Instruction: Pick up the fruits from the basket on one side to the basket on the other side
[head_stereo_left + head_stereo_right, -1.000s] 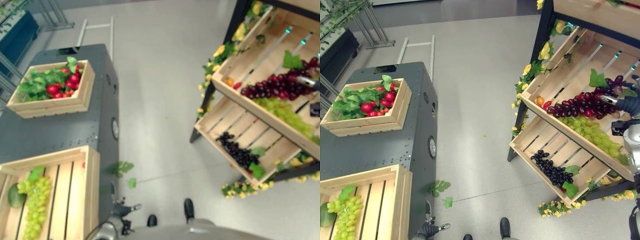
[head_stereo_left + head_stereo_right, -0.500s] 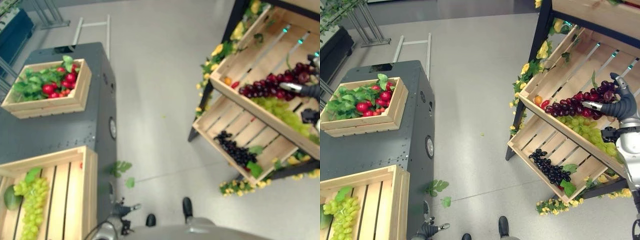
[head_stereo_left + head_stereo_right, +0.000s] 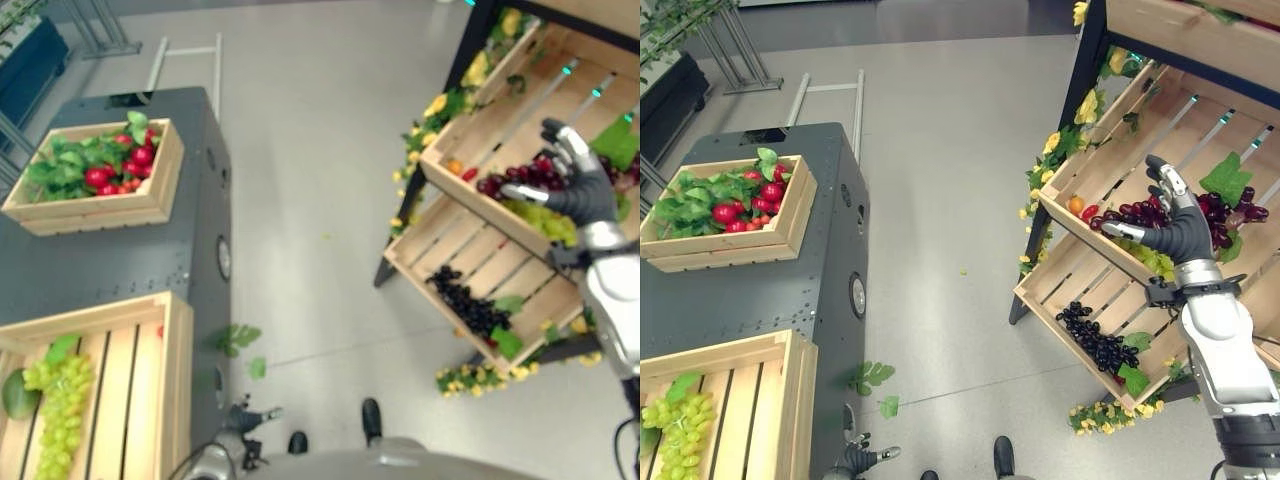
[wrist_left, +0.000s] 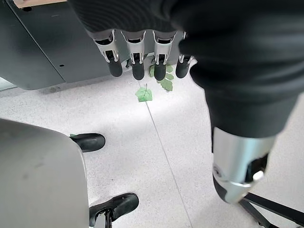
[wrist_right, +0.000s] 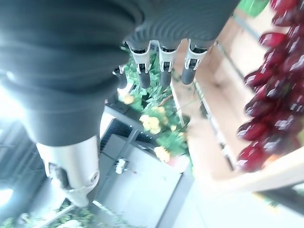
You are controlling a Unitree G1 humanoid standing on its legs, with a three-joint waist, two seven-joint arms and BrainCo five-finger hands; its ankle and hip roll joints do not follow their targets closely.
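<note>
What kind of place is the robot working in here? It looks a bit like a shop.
Probably a mock fruit stall set up indoors, not a real shop. A tilted wooden crate on a flower-trimmed rack holds red grapes, and more crates of green grapes and red fruit sit on a grey cabinet over bare floor.

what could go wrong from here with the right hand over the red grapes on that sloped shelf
1. The right hand is open above the red grapes, not closed on them; a shallow grasp may catch a few berries and the bunch could slip.
2. The upper crate tilts down toward its front lip, so a nudged bunch could slide onto the green grapes beside it or over the edge.
</note>
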